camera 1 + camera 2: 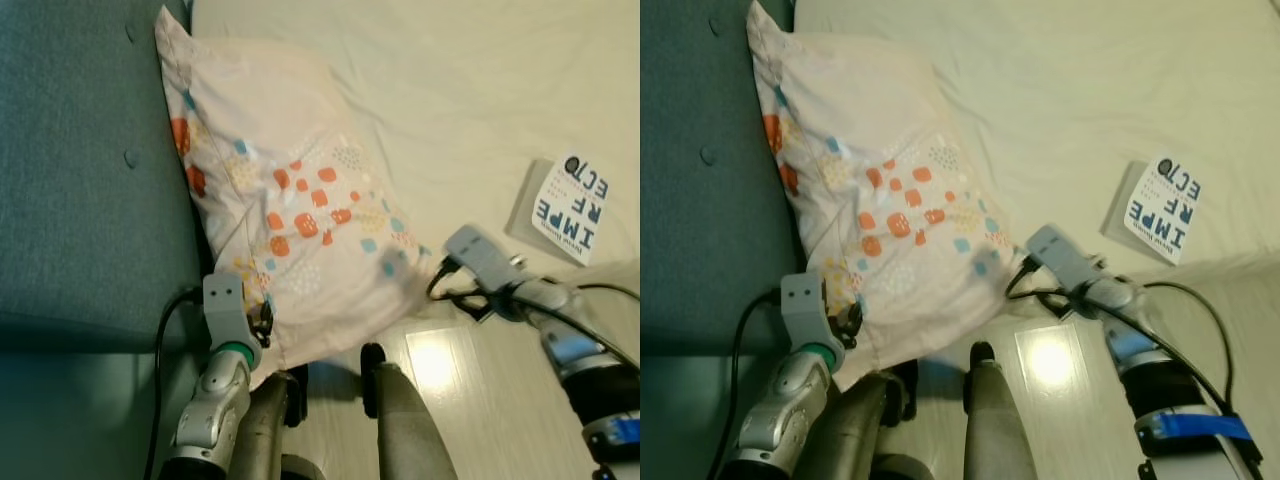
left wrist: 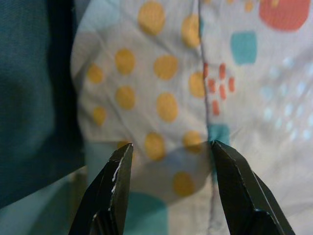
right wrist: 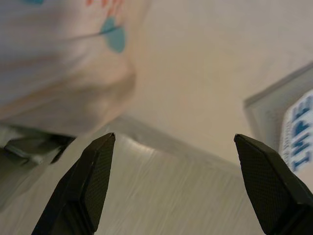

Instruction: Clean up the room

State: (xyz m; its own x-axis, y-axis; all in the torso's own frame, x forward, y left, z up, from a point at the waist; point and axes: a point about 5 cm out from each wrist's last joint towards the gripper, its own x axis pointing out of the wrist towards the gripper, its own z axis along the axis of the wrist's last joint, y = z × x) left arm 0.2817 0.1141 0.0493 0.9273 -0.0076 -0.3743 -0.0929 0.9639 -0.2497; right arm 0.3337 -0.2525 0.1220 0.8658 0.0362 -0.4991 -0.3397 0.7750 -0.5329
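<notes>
Left gripper (image 2: 168, 152), fingers apart, at pillow (image 2: 195, 88); right gripper (image 3: 173, 142) apart beside it.

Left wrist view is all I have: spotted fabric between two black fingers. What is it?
Observer: A patterned pillow on the bed, beside a teal upholstered panel. The left end effector is open at its lower corner.
Operator: And the other arm?
Observer: The right end effector is open by the pillow's other lower corner, holding nothing.
Operator: Anything else on the bed?
Observer: A book lies flat further to the robot's right.
</notes>
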